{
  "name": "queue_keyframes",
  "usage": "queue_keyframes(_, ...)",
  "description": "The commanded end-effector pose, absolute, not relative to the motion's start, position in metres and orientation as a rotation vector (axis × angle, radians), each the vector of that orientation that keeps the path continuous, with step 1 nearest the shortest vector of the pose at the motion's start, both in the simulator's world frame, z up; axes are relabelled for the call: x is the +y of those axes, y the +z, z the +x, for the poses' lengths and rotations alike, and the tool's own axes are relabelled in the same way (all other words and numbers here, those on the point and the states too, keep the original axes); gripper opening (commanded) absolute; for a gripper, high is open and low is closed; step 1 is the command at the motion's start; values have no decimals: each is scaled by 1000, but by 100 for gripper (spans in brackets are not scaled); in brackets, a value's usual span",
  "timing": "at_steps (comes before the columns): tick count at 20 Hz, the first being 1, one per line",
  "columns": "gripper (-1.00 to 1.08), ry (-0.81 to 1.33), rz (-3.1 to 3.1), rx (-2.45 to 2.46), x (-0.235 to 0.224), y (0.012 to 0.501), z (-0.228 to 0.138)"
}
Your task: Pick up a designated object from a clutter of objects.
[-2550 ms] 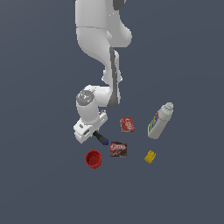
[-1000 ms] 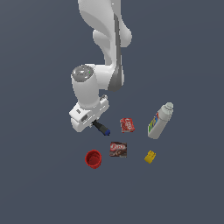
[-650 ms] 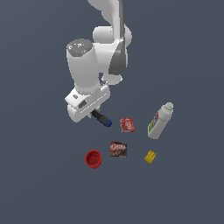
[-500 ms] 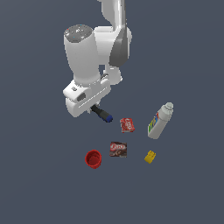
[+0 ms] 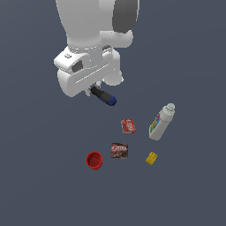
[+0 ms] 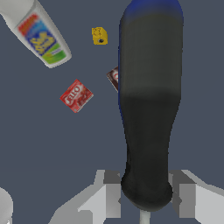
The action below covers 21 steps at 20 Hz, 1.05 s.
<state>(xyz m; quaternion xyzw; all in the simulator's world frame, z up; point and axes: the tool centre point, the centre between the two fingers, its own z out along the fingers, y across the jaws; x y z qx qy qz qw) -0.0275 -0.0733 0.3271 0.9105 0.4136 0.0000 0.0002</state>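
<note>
End effector [image 6: 144, 192] is gripping the screwdriver [image 5: 103, 96], lifting it at twelve o'clock above the clutter; next, holding steady

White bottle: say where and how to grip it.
Grip the white bottle across its labelled body, coming from above. It stands upright, cap on top, with clear floor on both sides. The body is widest and straightest there. The pincer now holds the screwdriver.
</note>
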Motion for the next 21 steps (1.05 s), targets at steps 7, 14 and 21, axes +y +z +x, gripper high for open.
queue_keyframes(7,-100,0,2860,1299,-67,397,-28)
queue_keyframes(14,-100,0,2860,1299,-65,426,-27)
queue_keyframes(21,-100,0,2860,1299,-64,430,-25)
